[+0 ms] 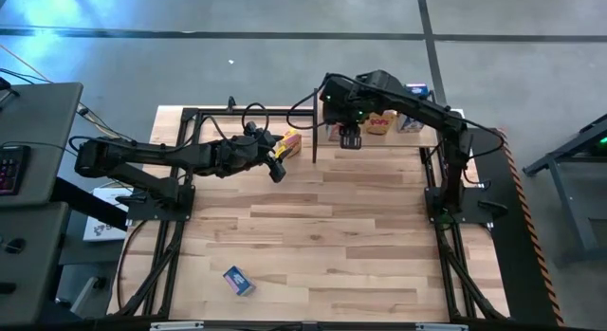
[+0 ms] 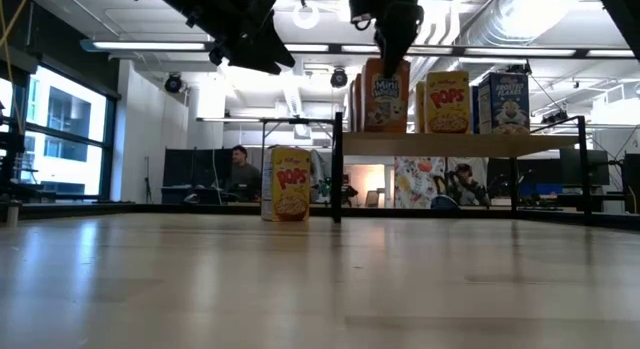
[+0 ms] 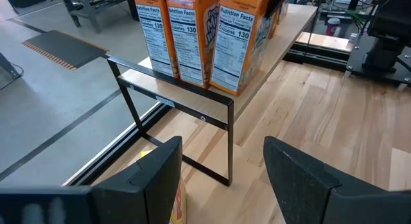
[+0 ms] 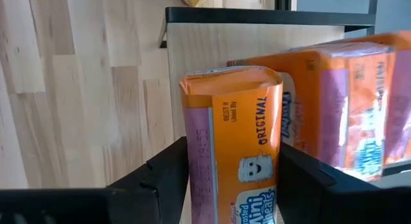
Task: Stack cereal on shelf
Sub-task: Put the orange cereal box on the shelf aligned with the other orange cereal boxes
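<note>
Nearest the table's front edge, a blue cereal box (image 1: 239,281) lies flat and alone. Farther back, the left gripper (image 1: 276,166) hovers with fingers apart over a yellow box (image 2: 290,184) standing beside the shelf (image 2: 450,144). On the shelf, the right gripper's (image 1: 350,137) fingers flank an upright orange box (image 4: 232,153) (contact unclear), more boxes alongside.

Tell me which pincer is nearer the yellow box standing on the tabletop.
Left. The left pincer hovers just above the yellow box, beside the shelf. The right pincer is farther off, over the shelf's end, around an orange box.
</note>
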Robot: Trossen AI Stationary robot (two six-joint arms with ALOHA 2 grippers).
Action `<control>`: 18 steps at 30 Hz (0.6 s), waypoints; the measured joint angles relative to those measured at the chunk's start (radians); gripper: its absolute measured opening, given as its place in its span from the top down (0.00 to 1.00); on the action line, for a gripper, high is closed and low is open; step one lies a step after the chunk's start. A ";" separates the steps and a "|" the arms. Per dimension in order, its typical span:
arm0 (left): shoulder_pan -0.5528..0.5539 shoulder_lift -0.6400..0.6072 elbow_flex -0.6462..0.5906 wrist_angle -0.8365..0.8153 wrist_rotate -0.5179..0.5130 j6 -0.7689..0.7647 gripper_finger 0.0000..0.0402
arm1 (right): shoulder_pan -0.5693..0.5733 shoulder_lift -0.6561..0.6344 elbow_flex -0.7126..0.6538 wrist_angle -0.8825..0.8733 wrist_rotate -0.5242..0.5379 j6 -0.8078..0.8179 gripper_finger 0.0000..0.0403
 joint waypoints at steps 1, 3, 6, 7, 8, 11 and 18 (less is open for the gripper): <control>0.000 0.000 0.000 0.000 0.000 0.000 0.48 | 0.000 0.001 0.000 0.001 0.000 -0.002 0.53; 0.000 0.000 0.000 0.000 0.000 0.000 0.48 | 0.000 0.003 0.000 0.004 0.001 -0.007 0.52; 0.000 0.000 0.000 0.000 0.000 0.000 0.48 | 0.000 0.003 0.000 0.022 0.000 -0.017 0.52; 0.000 0.000 0.000 0.000 0.000 0.000 0.48 | 0.000 0.003 0.000 0.025 0.001 -0.020 0.51; 0.000 0.000 0.000 0.000 0.000 0.000 0.48 | 0.000 0.003 0.000 0.028 0.000 -0.025 0.51; 0.000 0.000 0.000 0.000 0.000 0.000 0.48 | 0.000 0.003 0.002 0.034 0.001 -0.029 0.50; 0.000 0.000 0.000 0.000 0.000 0.000 0.48 | 0.000 0.003 0.002 0.040 -0.001 -0.052 0.50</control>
